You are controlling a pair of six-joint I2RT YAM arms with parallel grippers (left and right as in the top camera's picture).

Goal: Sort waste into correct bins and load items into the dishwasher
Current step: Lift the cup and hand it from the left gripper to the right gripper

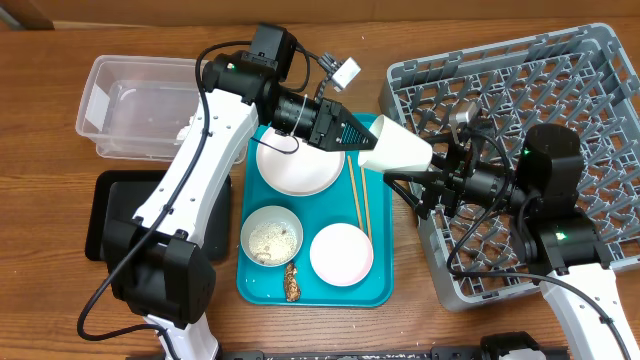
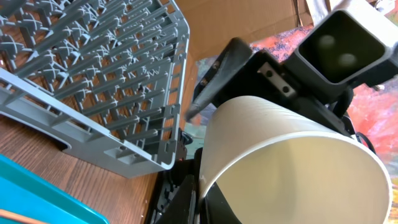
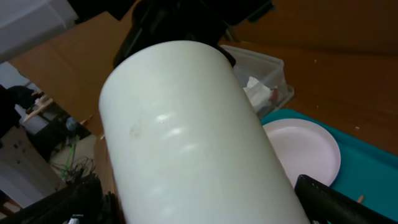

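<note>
A brown wooden table [image 1: 40, 80] carries four things. A teal tray [image 1: 320, 295] sits just beneath the left claw [image 1: 362, 137]. A clear tub [image 1: 140, 60] and a black tray [image 1: 100, 215] lie well to the left of that claw. A grey dish rack [image 1: 560, 70] lies under and behind the right claw [image 1: 420, 172].

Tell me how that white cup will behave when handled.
The white cup looks thin-walled and empty, so it is probably light. Its smooth side shows glossy highlights, so it may slip in loose jaws. Round and tapered, it would likely roll in a curve if laid down.
</note>
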